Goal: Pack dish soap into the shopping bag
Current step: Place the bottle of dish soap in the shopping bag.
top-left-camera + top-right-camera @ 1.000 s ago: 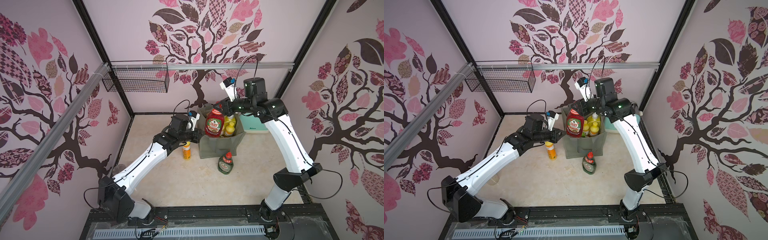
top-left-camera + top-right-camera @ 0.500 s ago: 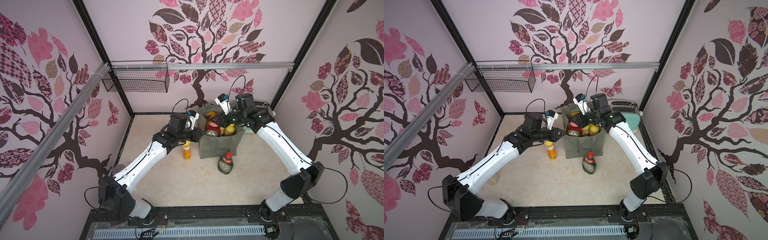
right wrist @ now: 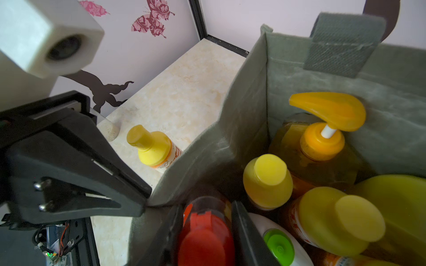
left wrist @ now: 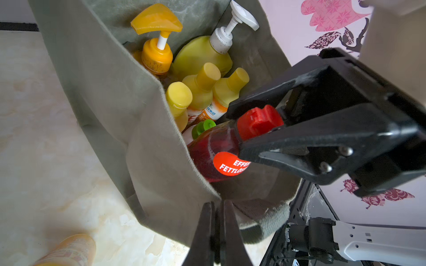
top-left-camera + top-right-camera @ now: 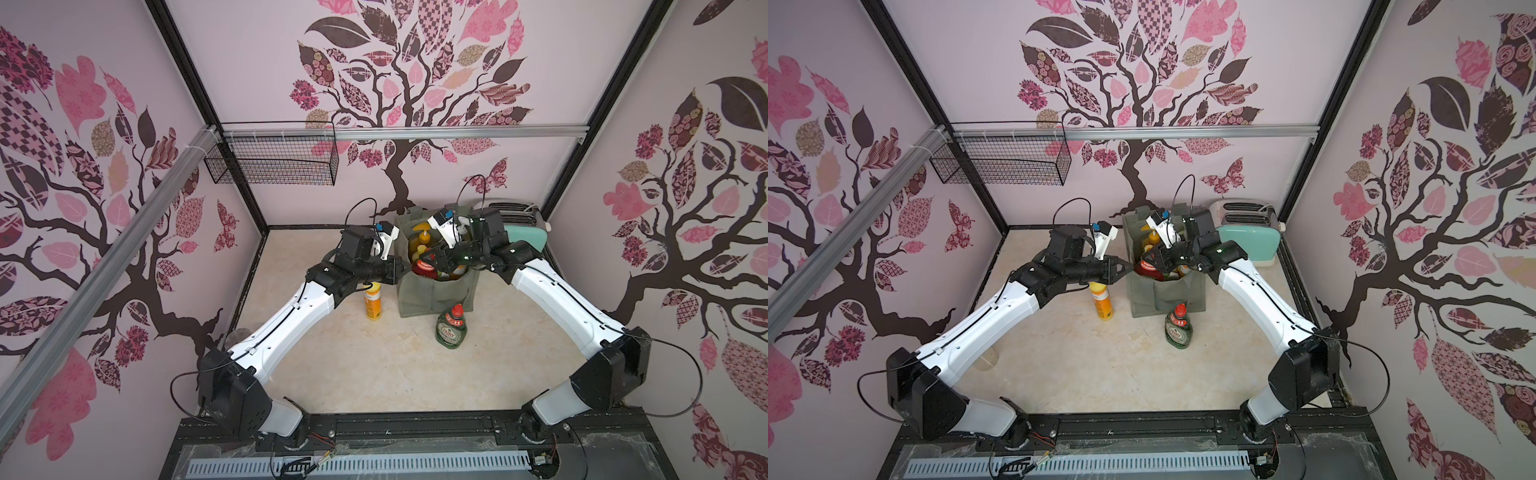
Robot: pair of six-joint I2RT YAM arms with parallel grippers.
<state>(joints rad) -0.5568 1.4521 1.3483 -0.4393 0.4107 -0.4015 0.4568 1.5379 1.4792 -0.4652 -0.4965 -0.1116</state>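
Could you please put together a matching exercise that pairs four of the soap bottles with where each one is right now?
Bottles
1. red Fairy bottle
2. green Fairy bottle
3. orange pump bottle
4. lone small orange bottle

Places
A. standing on the table in front of the shopping bag
B. standing on the table at the bag's side
C. inside the bag, in a far corner
D. clamped at the neck in the right gripper, lower body inside the bag's mouth

Pairs: 1-D, 2-A, 3-C, 4-B
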